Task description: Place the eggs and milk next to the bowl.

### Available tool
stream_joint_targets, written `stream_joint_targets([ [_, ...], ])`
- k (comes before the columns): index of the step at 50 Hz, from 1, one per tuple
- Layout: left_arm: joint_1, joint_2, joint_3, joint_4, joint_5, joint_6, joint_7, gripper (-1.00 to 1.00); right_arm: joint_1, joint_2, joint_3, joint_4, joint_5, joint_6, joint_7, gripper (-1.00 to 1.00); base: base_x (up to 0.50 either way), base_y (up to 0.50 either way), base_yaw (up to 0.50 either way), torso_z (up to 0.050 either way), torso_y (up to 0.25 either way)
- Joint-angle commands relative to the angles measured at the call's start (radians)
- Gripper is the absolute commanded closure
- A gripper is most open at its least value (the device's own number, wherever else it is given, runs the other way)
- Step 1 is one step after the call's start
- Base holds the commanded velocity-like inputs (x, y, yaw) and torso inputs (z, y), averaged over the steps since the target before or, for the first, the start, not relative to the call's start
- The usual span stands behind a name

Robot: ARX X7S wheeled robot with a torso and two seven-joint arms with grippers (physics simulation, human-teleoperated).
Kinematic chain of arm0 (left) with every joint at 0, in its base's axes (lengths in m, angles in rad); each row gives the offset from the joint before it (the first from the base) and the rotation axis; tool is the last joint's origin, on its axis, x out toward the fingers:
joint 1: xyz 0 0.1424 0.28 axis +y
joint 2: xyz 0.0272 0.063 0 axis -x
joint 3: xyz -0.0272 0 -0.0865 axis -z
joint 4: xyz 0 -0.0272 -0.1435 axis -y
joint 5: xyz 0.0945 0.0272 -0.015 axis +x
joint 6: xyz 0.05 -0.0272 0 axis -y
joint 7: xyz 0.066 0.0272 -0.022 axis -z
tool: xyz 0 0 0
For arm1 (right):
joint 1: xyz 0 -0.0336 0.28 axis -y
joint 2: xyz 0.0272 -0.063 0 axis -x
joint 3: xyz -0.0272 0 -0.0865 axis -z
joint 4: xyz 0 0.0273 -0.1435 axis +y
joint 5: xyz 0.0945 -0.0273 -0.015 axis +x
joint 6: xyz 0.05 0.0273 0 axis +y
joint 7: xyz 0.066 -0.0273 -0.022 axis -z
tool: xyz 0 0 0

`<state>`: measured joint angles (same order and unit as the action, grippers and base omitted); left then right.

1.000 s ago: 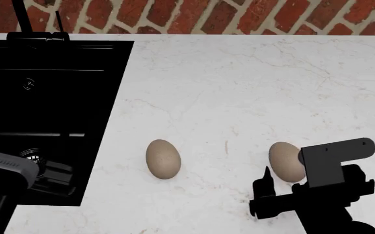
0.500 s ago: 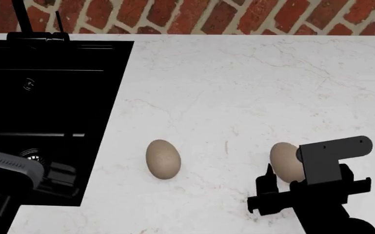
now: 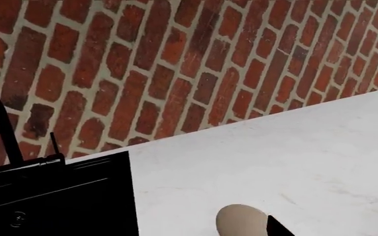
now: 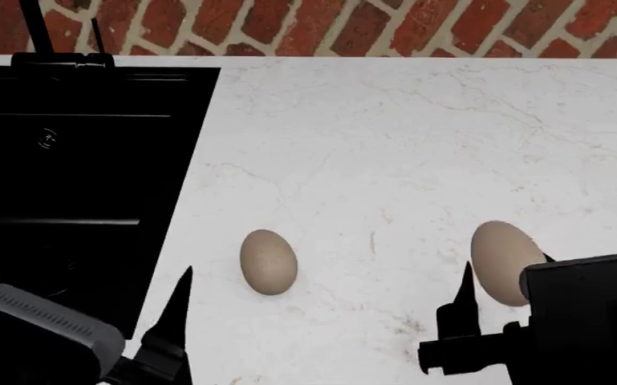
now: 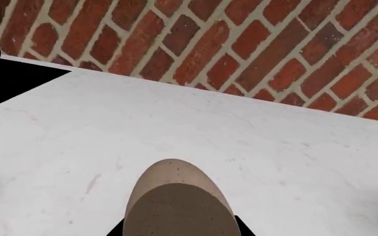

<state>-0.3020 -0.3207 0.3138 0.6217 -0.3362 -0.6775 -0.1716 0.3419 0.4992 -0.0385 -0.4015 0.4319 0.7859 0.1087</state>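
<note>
Gripping looks underway on the R side: R gripper [image 4: 501,309] sits low-right in the head view with an egg [image 4: 504,262] lodged between its dark fingers; one pointed tip shows on the egg's left, the other side is hidden behind the black wrist block. In the R wrist view the egg [image 5: 179,201] fills the lower centre, seated in the dark jaw base, so jaws read as closed on it, prob. a firm pinch across the narrow axis so the oval won't roll out. Whether it's lifted off the counter [image 4: 394,144], can't tell.

2nd egg [image 4: 269,261] lies loose on the counter, centre-left of the head view, well apart from the held one. L gripper [image 4: 174,321] is bottom-left, just beside that egg, one sharp tip pointing up; L wrist view shows the same egg [image 3: 241,221] at the bottom edge w/ a tip next to it. L jaw state: can't tell, only one finger visible. Likely staged for a 2nd pick.

Milk and bowl: not in any view, so the drop spot is unknown.

Materials: eggs matte tan, fine speckle, smooth ovals, roll-prone. Counter white marble, faint veins, flat and slick. Black sink [image 4: 73,184] upper left, hard edges, w/ faucet behind. Red brick wall [image 4: 394,28] across the top, rough w/ pale mortar.
</note>
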Motion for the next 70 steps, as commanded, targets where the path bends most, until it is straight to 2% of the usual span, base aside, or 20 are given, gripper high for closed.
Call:
stream_joint_targets([
  [1,0.009,0.067,0.008,0.090,-0.075,-0.150,0.017,-1.00,-0.102,0.005,0.122,-0.257,0.002,0.070,0.042,1.00,0.00,0.00,0.00,0.000,0.000],
  [14,0.002,0.158,-0.009,0.024,-0.126,-0.184,-0.031,-1.00,-0.111,0.005,0.129,-0.276,0.006,0.068,0.051,1.00,0.00,0.00,0.00,0.000,0.000],
  [23,-0.005,0.183,0.038,-0.043,-0.066,-0.138,-0.072,-1.00,-0.141,0.005,0.150,-0.292,0.018,0.052,0.047,1.00,0.00,0.00,0.00,0.000,0.000],
  [38,-0.061,0.238,0.059,-0.294,-0.028,-0.018,-0.081,-1.00,-0.139,0.006,0.136,-0.278,0.016,0.041,0.043,1.00,0.00,0.00,0.00,0.000,0.000],
  [70,-0.194,0.274,0.132,-0.611,-0.037,0.109,-0.047,-1.00,-0.095,0.018,0.096,-0.251,0.012,0.059,0.046,1.00,0.00,0.00,0.00,0.000,0.000],
])
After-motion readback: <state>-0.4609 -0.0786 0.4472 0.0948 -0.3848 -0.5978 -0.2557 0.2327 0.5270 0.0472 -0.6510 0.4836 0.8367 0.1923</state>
